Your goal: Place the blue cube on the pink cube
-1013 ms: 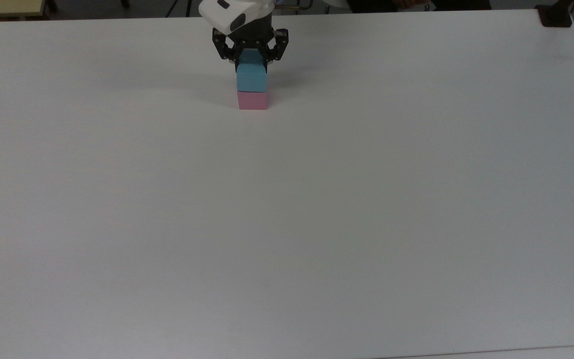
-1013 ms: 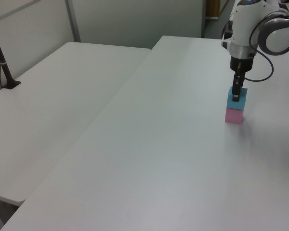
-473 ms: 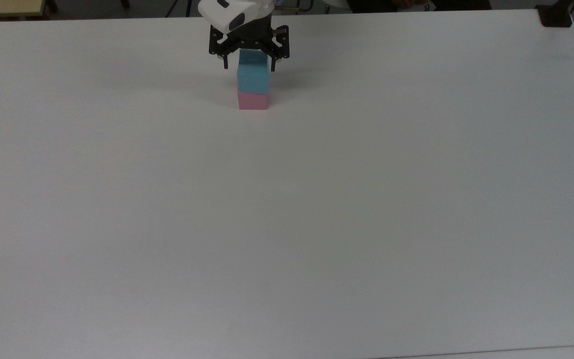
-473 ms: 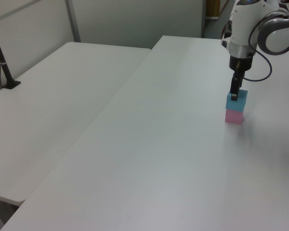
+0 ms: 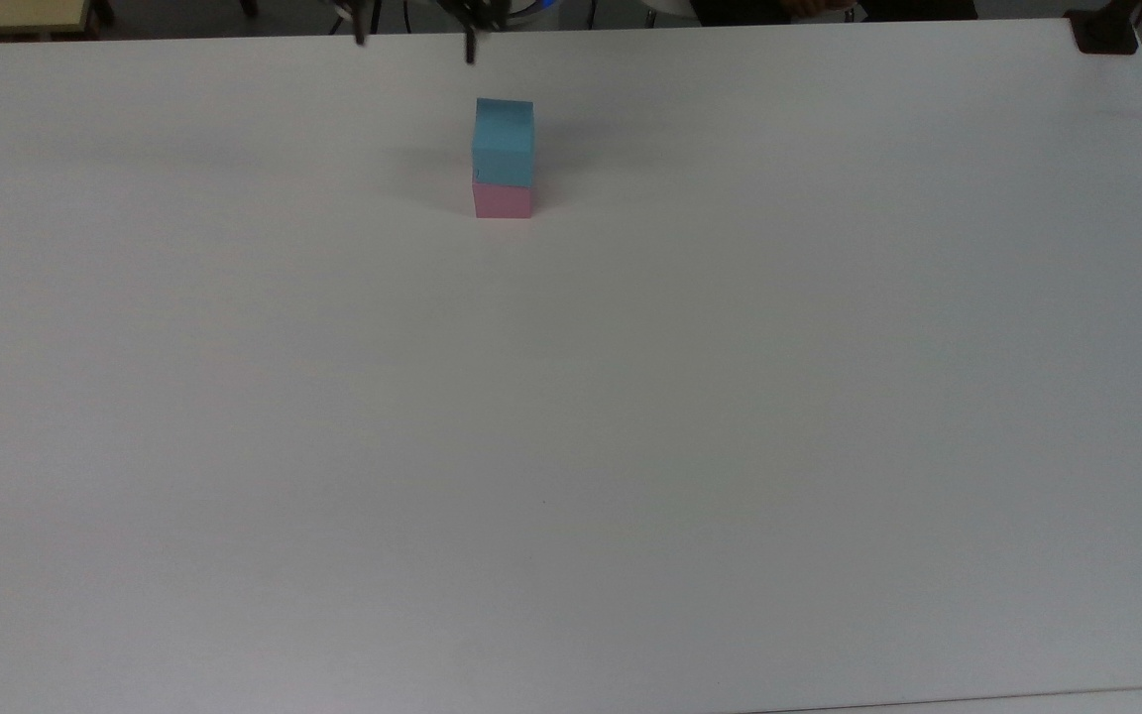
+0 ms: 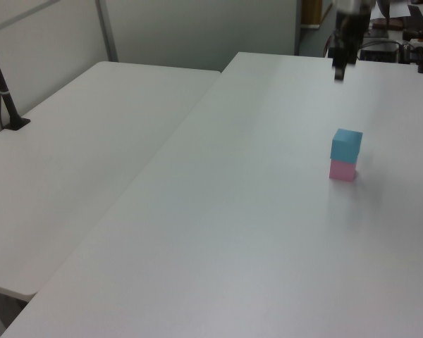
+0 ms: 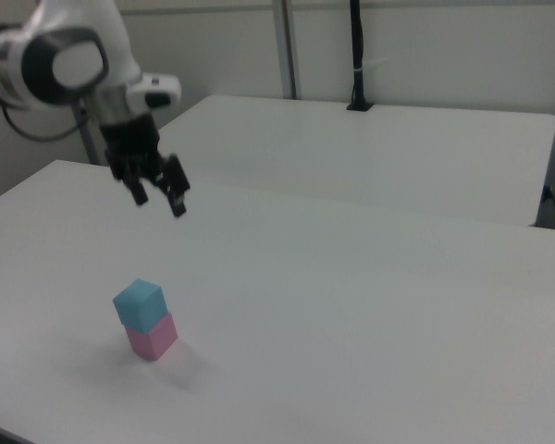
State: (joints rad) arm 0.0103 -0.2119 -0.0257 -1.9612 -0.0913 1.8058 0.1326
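Blue cube (image 5: 503, 141) sits on top of the pink cube (image 5: 503, 200), the 2 touching and stacked roughly square, with the blue one turned very slightly against the pink one in the right view. The stack stands on the white counter (image 5: 630, 416), toward the far edge in the top view and near the left view's right side. Both cubes have plain matte faces; no label, brand or writing can be read on them or on the counter.

End effector (image 7: 157, 196) hangs in the air well above the stack and apart from it, holding nothing, its 2 dark fingers (image 7: 178, 203) spread apart. In the right view it is up and slightly to the right of the cubes, below the white arm (image 7: 65, 55). In the top view 2 dark fingertips (image 5: 470, 52) reach in at the upper edge, beyond the stack. In the left view the end effector (image 6: 338, 70) hangs over the far end of the counter.

A second white counter (image 6: 77, 162) adjoins the first, with a black pole (image 6: 1, 88) on it.
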